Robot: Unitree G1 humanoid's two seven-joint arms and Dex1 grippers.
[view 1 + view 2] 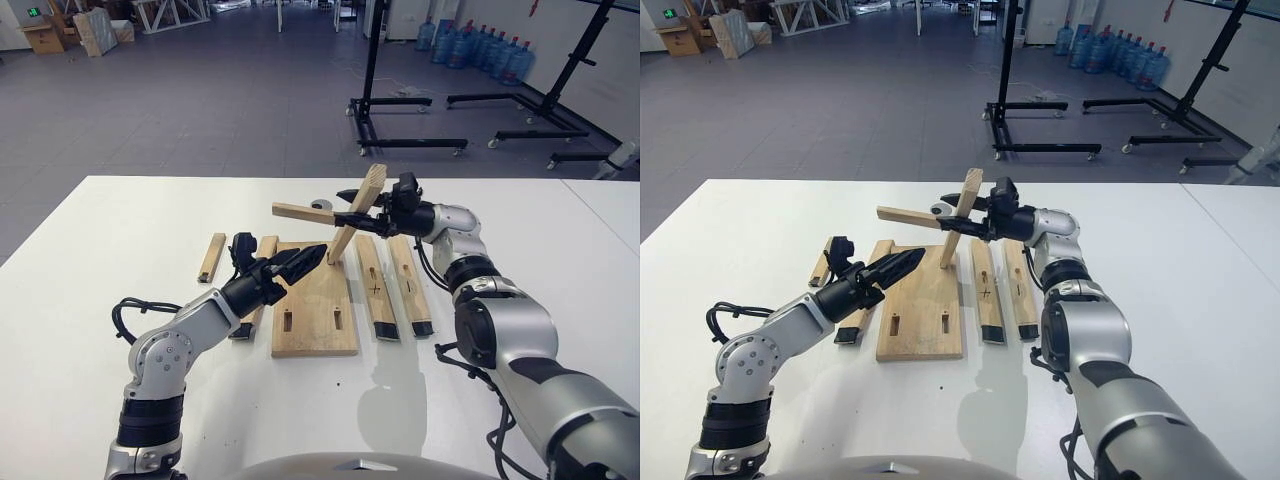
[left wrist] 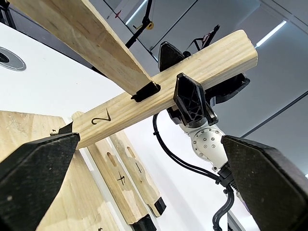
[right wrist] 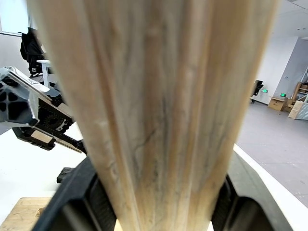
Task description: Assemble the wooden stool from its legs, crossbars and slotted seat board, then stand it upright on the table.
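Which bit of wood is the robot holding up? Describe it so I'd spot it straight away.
On the white table lies a flat slotted seat board. Above its far edge, the right gripper grips a tilted leg. Unlike the pieces lying flat beside the board, it slants upward, with a crossbar sticking out sideways from it.

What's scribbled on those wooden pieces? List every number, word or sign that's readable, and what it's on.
"2": handwritten on the held leg, in the right gripper.
"4", as best it reads: on the inner leg lying by the seat board.
"1": on the outer leg beside it.
Green wall sign, far back: too small to read.
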